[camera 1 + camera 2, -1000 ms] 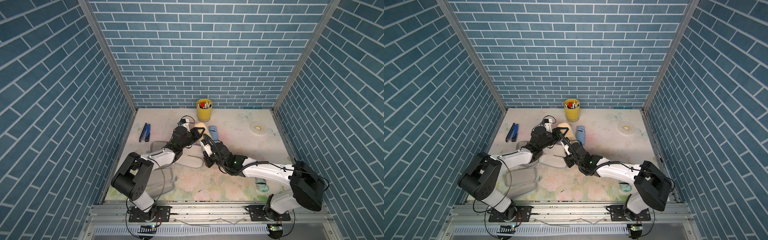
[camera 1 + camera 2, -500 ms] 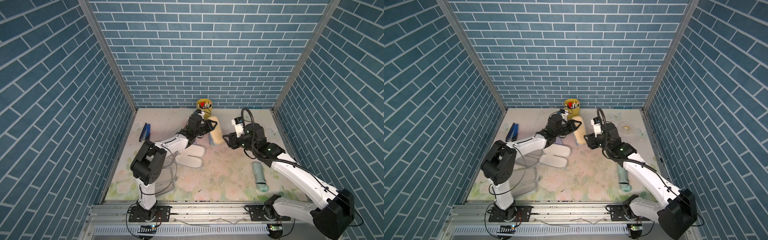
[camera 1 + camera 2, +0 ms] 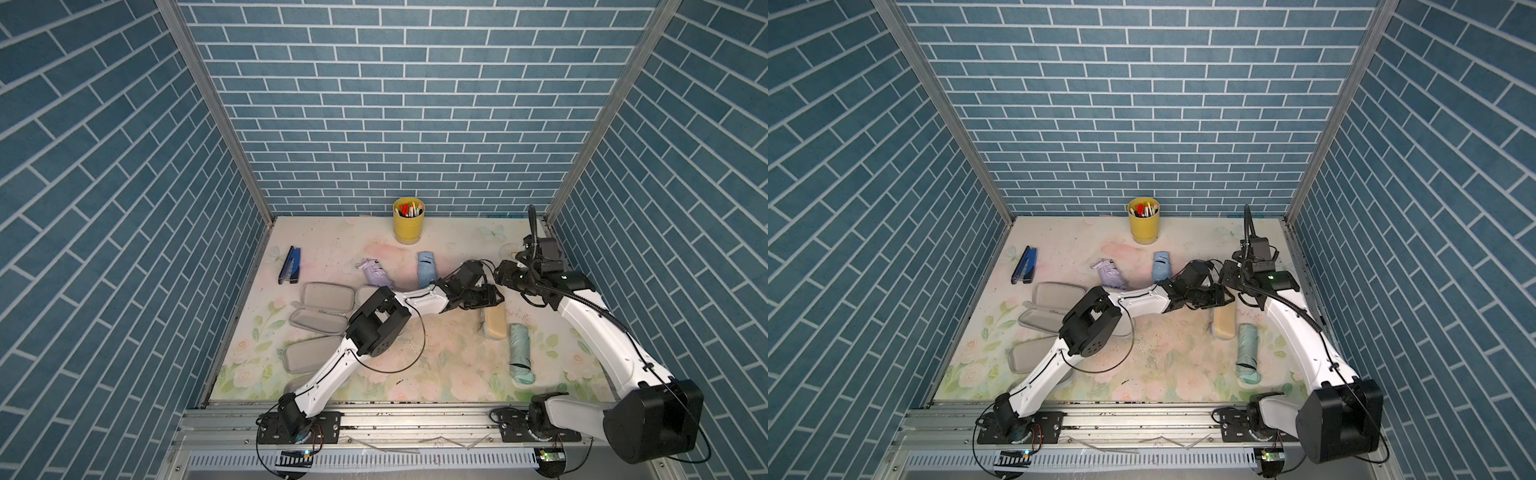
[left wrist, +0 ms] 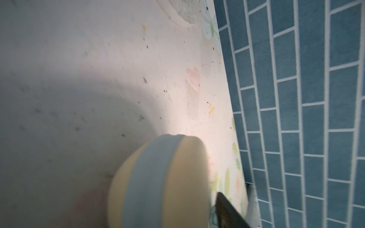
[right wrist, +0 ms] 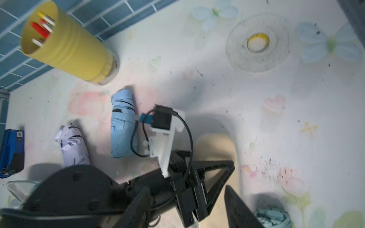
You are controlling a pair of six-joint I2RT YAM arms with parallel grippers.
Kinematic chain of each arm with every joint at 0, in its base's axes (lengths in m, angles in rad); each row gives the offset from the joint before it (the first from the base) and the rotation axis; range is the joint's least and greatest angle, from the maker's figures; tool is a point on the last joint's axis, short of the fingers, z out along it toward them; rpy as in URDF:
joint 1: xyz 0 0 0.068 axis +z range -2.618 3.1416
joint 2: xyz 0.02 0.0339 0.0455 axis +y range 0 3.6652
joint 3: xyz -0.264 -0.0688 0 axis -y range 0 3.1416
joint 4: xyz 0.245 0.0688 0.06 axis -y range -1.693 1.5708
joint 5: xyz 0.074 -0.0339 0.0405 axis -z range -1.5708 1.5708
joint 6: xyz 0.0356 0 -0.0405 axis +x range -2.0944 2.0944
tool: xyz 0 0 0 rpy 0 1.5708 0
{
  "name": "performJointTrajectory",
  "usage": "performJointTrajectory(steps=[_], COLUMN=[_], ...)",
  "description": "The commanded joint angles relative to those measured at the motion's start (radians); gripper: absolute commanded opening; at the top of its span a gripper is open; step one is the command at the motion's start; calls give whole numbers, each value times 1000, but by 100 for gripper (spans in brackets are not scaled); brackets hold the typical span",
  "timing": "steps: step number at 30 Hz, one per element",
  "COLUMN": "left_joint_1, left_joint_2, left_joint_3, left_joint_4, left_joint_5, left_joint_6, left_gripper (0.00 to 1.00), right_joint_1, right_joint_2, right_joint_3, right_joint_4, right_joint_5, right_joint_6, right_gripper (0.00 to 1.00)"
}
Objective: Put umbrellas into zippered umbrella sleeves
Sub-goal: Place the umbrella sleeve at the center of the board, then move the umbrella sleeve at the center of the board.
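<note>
Blue brick-pattern walls (image 3: pixel 415 104) close me in on three sides, filling the upper frame and both side edges in both top views, their white joints running in neat rows. Two aluminium posts (image 3: pixel 220 116) slant down the back corners. Below centre lies my tabletop (image 3: pixel 457 374), pale, printed with faded flowers and leaves and dotted with dark specks. A metal rail (image 3: pixel 415 419) crosses the bottom. The light is even and the shadows soft.

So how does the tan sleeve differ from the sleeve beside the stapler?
The tan sleeve is shut, showing its tan shell; the open sleeve by the stapler shows grey lining. The tan sleeve points toward the back wall; the open sleeve lies crosswise. Both are oblong and rounded.
</note>
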Motion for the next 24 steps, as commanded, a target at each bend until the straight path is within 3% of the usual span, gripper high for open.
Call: performJointTrajectory(steps=[1, 5, 7, 9, 12, 15, 20, 22, 24], left_joint_1=[31, 84, 109, 128, 141, 149, 178, 201, 244], left_joint_2=[-60, -210, -289, -375, -522, -688, -940, -1033, -1110], left_joint_3=[-29, -240, -326, -393, -476, -550, -720, -778, -831], left_joint_4=[-120, -9, 45, 76, 27, -113, -173, -210, -236], left_joint_5=[-65, -65, -57, -48, -85, -247, -610, -718, -720], left_joint_6=[109, 105, 112, 127, 221, 382, 563, 560, 542], left_gripper=[83, 99, 100, 99, 99, 99, 99, 99, 99], right_joint_1=[-2, -6, -5, 5, 56, 84, 114, 118, 116], right_joint_2=[19, 44, 65, 97, 176, 242, 363, 416, 449], right_joint_3=[-29, -52, -61, -71, -69, -82, -65, -51, -48], right_joint_4=[-115, -149, -151, -143, -145, -115, -41, -21, -2], right_joint_5=[54, 80, 70, 52, 101, 168, 130, 114, 116], right_joint_6=[13, 8, 4, -6, 0, 27, 32, 30, 18], right_gripper=[67, 71, 72, 80, 83, 86, 90, 88, 84])
